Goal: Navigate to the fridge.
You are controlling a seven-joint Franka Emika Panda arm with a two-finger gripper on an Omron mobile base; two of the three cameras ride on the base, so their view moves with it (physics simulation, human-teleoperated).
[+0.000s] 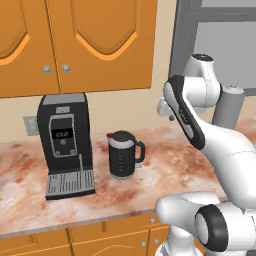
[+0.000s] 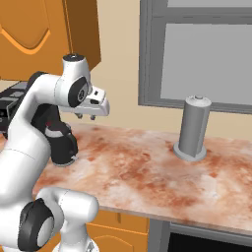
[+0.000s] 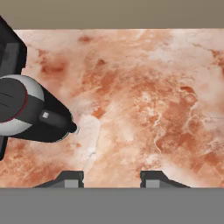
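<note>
The fridge is out of view. My gripper (image 2: pixel 86 116) hangs over the reddish marble counter (image 2: pixel 142 172), pointing down, a little to the right of a black kettle (image 1: pixel 122 155). In the hand view the gripper (image 3: pixel 111 179) is open, with only bare counter between its two dark fingertips (image 3: pixel 72 178). The kettle (image 3: pixel 26 109) lies at the left of that view, apart from the fingers.
A black coffee machine (image 1: pixel 67 145) stands left of the kettle under orange wall cabinets (image 1: pixel 75 45). A grey cylinder on a round base (image 2: pixel 194 128) stands on the counter below a grey-framed window (image 2: pixel 206 49). Orange drawers (image 1: pixel 115 230) run along the counter front.
</note>
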